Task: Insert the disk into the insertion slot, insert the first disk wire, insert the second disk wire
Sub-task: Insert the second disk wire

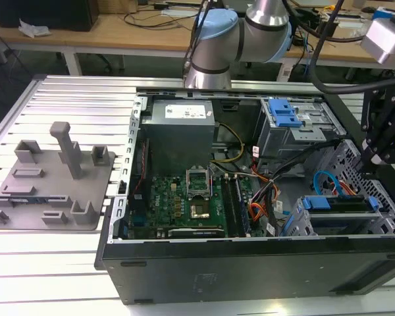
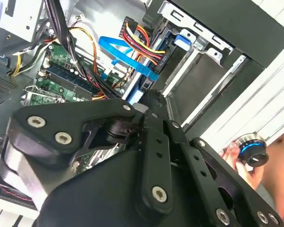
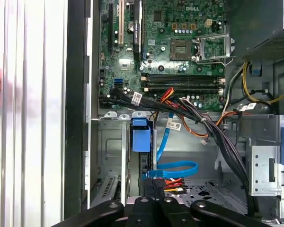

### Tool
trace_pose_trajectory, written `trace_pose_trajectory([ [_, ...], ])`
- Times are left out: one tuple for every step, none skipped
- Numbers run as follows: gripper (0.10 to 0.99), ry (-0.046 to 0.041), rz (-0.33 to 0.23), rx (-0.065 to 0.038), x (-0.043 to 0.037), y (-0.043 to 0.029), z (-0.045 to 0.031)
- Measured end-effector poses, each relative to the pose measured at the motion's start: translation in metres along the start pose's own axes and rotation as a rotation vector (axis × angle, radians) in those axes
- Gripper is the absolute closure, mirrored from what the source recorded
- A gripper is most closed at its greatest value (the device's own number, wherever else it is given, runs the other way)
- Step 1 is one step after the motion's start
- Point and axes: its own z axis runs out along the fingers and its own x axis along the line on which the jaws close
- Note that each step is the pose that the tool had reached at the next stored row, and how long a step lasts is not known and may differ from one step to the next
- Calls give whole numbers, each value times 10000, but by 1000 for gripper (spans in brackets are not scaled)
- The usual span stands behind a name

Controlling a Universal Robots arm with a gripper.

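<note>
In the exterior view the disk (image 1: pixel 336 203), in its blue caddy, lies inside the insertion slot (image 1: pixel 353 165), a silver perforated cage at the case's front corner on that view's right. A blue flat wire (image 1: pixel 325 180) loops above it. My black gripper (image 1: pixel 372 155) hangs over the cage's rear. In the first wrist view the caddy's blue tab (image 3: pixel 141 135) sits in the cage (image 3: pixel 110 144), and the blue wire (image 3: pixel 176 168) and a red-yellow power wire (image 3: pixel 173 181) meet at my gripper (image 3: pixel 153 185). The second wrist view has my fingers (image 2: pixel 157 124) together at the blue wire's connector (image 2: pixel 144 87).
The open computer case holds a green motherboard (image 1: pixel 184 197), a power supply (image 1: pixel 180 125) and a grey bay with a blue latch (image 1: pixel 283 114). Black cable bundles (image 3: pixel 217 137) run beside the cage. A grey fixture (image 1: pixel 52 174) lies on the slatted table. A hand (image 2: pixel 274 184) holds a knob nearby.
</note>
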Motion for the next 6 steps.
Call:
trace_pose_trajectory([
  [980, 1, -3, 0, 0, 0, 0],
  [980, 0, -7, 0, 0, 0, 0],
  [980, 0, -12, 0, 0, 0, 0],
  [980, 1, -16, 0, 0, 0, 0],
  [980, 1, -21, 0, 0, 0, 0],
  [980, 1, -25, 0, 0, 0, 0],
])
